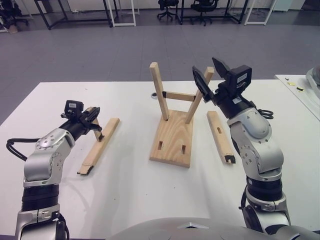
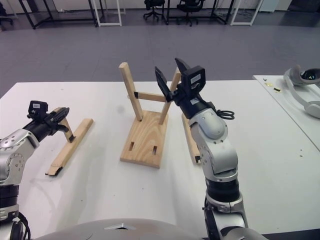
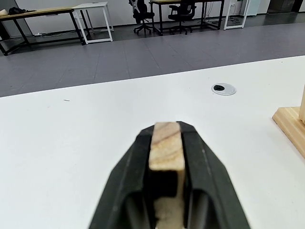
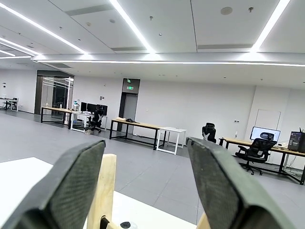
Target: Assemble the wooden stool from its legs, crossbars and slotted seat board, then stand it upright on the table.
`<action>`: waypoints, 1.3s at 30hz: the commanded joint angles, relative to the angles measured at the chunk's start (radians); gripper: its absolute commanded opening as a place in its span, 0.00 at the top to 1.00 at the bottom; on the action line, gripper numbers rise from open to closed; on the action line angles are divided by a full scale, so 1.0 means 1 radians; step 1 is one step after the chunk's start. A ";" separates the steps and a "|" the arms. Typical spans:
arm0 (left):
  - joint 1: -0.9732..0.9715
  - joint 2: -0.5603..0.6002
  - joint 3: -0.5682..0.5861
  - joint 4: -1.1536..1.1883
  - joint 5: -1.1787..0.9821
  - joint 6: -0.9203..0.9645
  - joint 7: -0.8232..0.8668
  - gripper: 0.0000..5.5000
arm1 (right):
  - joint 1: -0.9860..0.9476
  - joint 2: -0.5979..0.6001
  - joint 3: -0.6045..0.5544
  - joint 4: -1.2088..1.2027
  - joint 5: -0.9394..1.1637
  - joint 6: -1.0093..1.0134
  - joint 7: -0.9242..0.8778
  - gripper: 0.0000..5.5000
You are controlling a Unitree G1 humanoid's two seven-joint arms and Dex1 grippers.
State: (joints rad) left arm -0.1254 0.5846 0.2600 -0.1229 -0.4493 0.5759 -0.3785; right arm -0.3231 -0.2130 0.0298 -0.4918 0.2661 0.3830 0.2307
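Note:
The slotted seat board (image 1: 172, 147) lies flat mid-table. Two legs stand in it, the left leg (image 1: 159, 91) and the right leg (image 1: 199, 100), joined by a crossbar (image 1: 179, 96). My right gripper (image 1: 210, 76) is open at the top of the right leg, with one finger on each side of it. Its pads (image 4: 71, 191) frame the far leg (image 4: 107, 188). My left gripper (image 1: 94, 119) is shut on a short wooden bar (image 3: 166, 148), held just above the table at the left. The bar stands in one loose leg (image 1: 100, 146), and another (image 1: 220, 136) lies right of the board.
A black round cable port (image 3: 223, 88) sits in the tabletop beyond the left gripper. A second table (image 2: 290, 100) at the right carries a white headset (image 2: 305, 92). The near half of the white table (image 1: 140, 195) is bare.

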 commanded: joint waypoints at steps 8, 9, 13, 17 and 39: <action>0.013 -0.013 -0.002 -0.136 0.008 0.137 0.060 0.93 | 0.011 -0.002 0.006 -0.018 -0.013 0.011 -0.005 0.43; 0.006 -0.014 0.000 -0.144 0.007 0.144 0.062 0.93 | 0.013 -0.002 0.006 -0.020 -0.014 0.011 -0.006 0.43; 0.009 -0.016 -0.014 -0.124 0.036 0.118 0.060 0.93 | 0.015 0.003 0.007 -0.025 -0.016 0.012 -0.005 0.43; -0.006 -0.033 -0.034 -0.075 0.075 0.063 0.056 0.93 | 0.008 0.004 0.008 -0.020 -0.013 0.013 0.000 0.43; 0.315 -0.266 -0.057 0.151 0.188 -0.572 -0.011 0.86 | -0.014 0.012 0.004 -0.013 0.002 0.007 0.013 0.43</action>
State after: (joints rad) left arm 0.1397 0.3015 0.2375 -0.0668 -0.3012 -0.0747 -0.3634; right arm -0.3156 -0.2066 0.0418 -0.5067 0.2567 0.3845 0.2404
